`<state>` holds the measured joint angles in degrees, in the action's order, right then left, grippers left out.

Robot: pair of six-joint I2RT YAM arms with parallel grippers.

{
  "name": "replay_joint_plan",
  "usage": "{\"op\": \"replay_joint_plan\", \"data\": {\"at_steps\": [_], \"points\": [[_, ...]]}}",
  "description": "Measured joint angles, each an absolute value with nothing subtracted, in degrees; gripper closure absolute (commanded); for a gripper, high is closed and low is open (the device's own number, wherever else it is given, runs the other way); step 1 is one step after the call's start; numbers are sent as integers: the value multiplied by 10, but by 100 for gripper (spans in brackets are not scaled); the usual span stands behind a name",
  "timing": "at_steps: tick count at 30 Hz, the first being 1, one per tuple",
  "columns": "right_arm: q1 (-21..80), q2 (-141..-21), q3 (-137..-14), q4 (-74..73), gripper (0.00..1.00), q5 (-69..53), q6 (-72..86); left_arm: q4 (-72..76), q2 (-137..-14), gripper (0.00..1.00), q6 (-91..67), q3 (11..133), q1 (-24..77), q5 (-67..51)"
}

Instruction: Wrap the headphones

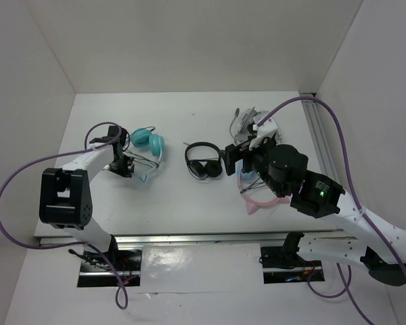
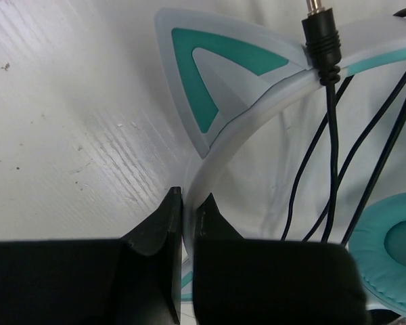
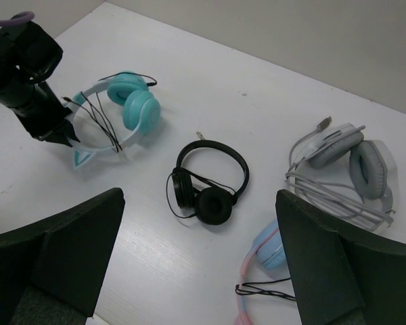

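Grip: left gripper [image 2: 187, 203] has its 2 fingers pinched tight on the white headband of the headphones [image 2: 257, 95], just below a teal-outlined cat ear [image 2: 203, 74].
Cable [image 2: 331, 156]: thin and black, several strands crossing the headband; its plug [image 2: 321, 37] stands over the band's edge.
Headphones' place: flat on the table [image 1: 176, 203], left of the black headphones [image 1: 203, 162] and apart from them.
Right gripper [image 3: 199, 198]: jaws spread wide with nothing between them, held above the table just right of the black headphones.
Pink-banded pair [image 1: 260, 202]: right of the black headphones, toward the arm bases, partly under the right arm.
Grey pair [image 1: 247, 122]: right of the black headphones on the far side, pale cable bundled against it.
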<state>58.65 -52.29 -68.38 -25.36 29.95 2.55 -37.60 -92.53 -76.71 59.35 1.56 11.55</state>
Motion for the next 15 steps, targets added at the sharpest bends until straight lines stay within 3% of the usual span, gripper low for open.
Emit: {"op": "replay_joint_plan", "data": {"at_steps": [13, 15], "points": [[587, -523, -681, -254, 0, 295, 26, -370, -948, 100, -808, 592, 60, 134], [587, -523, -681, -254, 0, 295, 25, -369, -958, 95, -814, 592, 65, 135]]}}
